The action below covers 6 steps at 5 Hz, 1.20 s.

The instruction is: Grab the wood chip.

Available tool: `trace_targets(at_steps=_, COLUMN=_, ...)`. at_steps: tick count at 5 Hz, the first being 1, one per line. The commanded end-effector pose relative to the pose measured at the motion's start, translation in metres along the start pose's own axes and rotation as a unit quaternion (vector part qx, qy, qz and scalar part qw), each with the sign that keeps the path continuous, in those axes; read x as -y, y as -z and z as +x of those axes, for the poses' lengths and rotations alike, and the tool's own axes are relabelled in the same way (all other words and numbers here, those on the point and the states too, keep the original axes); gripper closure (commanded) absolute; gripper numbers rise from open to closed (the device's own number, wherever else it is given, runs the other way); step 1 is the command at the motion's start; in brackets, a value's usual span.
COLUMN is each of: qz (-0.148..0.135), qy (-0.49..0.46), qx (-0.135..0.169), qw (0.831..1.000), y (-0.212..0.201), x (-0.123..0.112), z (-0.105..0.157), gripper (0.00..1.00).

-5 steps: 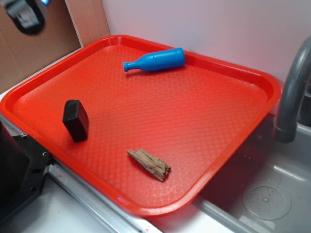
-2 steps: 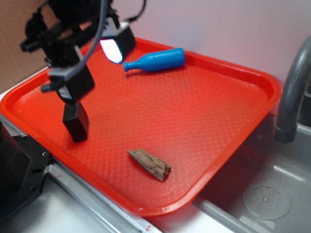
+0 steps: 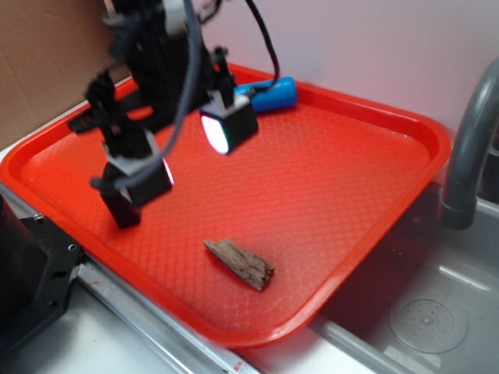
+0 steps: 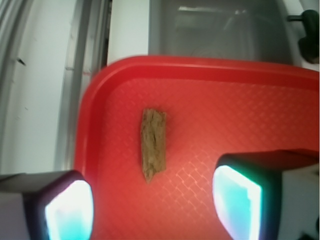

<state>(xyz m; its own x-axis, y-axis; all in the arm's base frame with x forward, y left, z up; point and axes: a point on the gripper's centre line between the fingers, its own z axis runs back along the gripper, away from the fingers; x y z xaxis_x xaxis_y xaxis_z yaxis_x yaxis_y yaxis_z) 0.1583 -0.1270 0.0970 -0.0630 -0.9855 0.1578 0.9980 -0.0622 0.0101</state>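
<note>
Red plastic fills the exterior view: a tray [image 3: 351,179] with a raised rim, set beside a sink [image 3: 437,312] with a grey faucet [image 3: 468,148]. Above the tray's left half hangs the gripper [image 3: 187,152], its two fingers spread wide, glowing pads facing in, nothing between them. One finger [image 3: 140,179] hangs in front of a black block [image 3: 121,209] near the tray's left rim and hides most of it; whether they touch cannot be told. The other finger [image 3: 228,128] hangs nearer the tray's middle. A blue bottle shape [image 3: 273,93] lies by the tray's far rim, partly hidden behind the arm. The wood chip [image 3: 240,263] lies flat on the tray near its front rim, well apart from both fingers, with open tray floor between.

Seen from the wrist view, the wood chip [image 4: 152,145] lies lengthwise on the tray [image 4: 240,115], close to the tray's rounded corner. The gripper [image 4: 152,207] is wide open and empty, its lit pads at the bottom left and bottom right of the view. The chip sits on the line midway between them but beyond the tips, touching neither.
</note>
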Motion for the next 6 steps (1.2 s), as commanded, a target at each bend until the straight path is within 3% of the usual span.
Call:
trace_targets(at_steps=1, qz=0.023, qy=0.023, qx=-0.016, qw=0.999, y=0.037, x=0.012, z=0.009, gripper=0.0)
trace_targets(at_steps=2, qz=0.016, qy=0.021, qx=-0.03, qw=0.999, y=0.057, x=0.011, z=0.009, gripper=0.0)
trace_targets(at_steps=4, qz=-0.004, qy=-0.004, qx=-0.03, qw=1.0, y=0.072, x=0.004, z=0.003, gripper=0.0)
trace_targets(at_steps=5, qz=-0.014, qy=-0.003, qx=-0.028, qw=0.999, y=0.078, x=0.004, z=0.002, gripper=0.11)
trace_targets(at_steps=6, qz=-0.015, qy=-0.01, qx=-0.044, qw=0.999, y=0.083, x=0.002, z=-0.001, gripper=1.0)
